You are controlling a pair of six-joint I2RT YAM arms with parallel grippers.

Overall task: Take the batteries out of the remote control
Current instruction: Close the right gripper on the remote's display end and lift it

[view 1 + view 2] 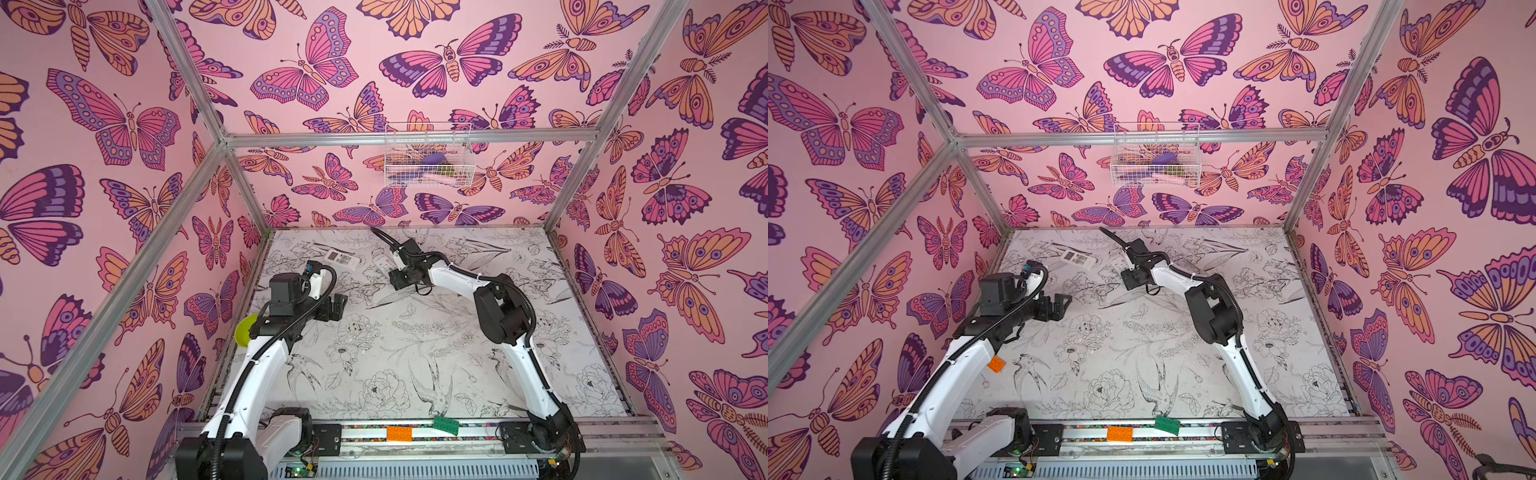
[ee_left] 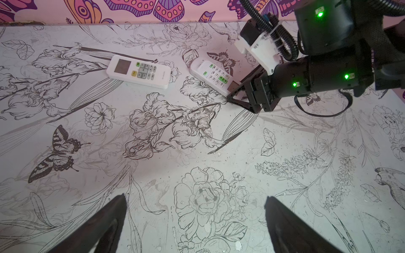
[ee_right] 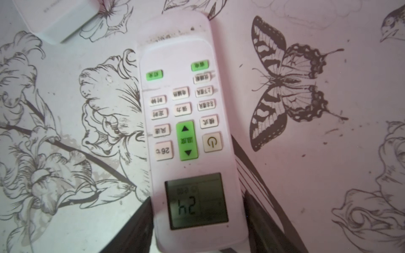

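Closest to my overhead camera ran the front rail [image 1: 361,434] carrying both arm bases. An orange brick [image 1: 399,433] lay flat on it and a green brick [image 1: 446,424] sat tilted just beside that. Beyond stretched the table [image 1: 415,340] with its flower-and-bird print. In a top view a yellow-green bowl [image 1: 244,330] peeked out from behind the left arm. In a top view a second orange brick [image 1: 995,364] lay by that arm's forearm.

The two remotes sat at the far side of the table, left of middle, both buttons up, near each other but apart. The left-hand remote [image 1: 341,258] lay untouched. The right-hand remote [image 3: 190,131] had my right gripper [image 2: 231,91] at its display end. In the right wrist view one dark finger [image 3: 131,227] stood close against one long side and the other finger [image 3: 267,221] close against the opposite side, with the lit screen between them. I could not tell whether they were pinching it or only hugging it. The batteries were out of sight in every view, since the backs of both remotes were hidden against the table.

My left gripper [image 2: 196,196] hung above bare table, well short of the remotes, its fingers [image 2: 105,225] spread wide. On the back wall hung a wire basket [image 1: 428,156] holding a purple thing and a few others I couldn't make out.
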